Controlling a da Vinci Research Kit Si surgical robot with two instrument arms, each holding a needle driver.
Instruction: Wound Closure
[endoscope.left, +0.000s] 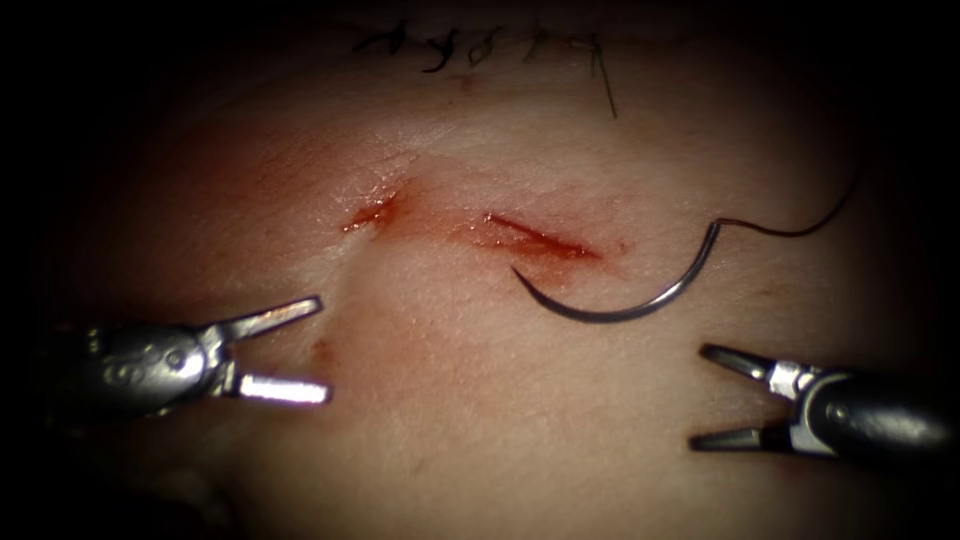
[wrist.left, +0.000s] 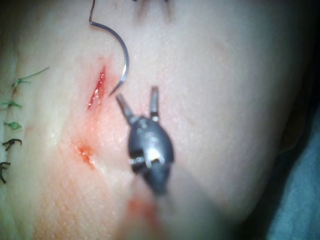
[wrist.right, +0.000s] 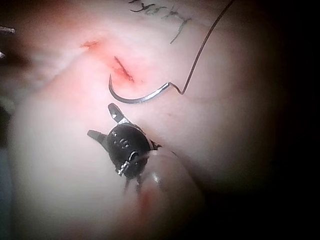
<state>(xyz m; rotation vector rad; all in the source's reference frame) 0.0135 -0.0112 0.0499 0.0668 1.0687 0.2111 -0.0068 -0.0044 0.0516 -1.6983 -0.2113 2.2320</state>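
The curved needle (endoscope.left: 620, 300) lies loose on the tissue (endoscope.left: 480, 400), just below the right end of the cut (endoscope.left: 540, 238), its tip near the cut and not in the tissue. Dark thread (endoscope.left: 790, 228) runs from its blunt end off to the right. My left tool (endoscope.left: 322, 346) rests at the lower left with its jaws open, holding nothing. At the lower right my right tool (endoscope.left: 700, 395) is open too, empty, below the needle. The needle (wrist.left: 122, 62) lies ahead of the left tool (wrist.left: 137, 97); the needle (wrist.right: 137, 97) also lies just ahead of the right tool (wrist.right: 100, 120).
A second small red opening (endoscope.left: 372, 212) with red fluid sits left of the cut. A row of dark finished stitches (endoscope.left: 480, 45) with a loose thread end (endoscope.left: 605, 85) runs along the far edge of the tissue.
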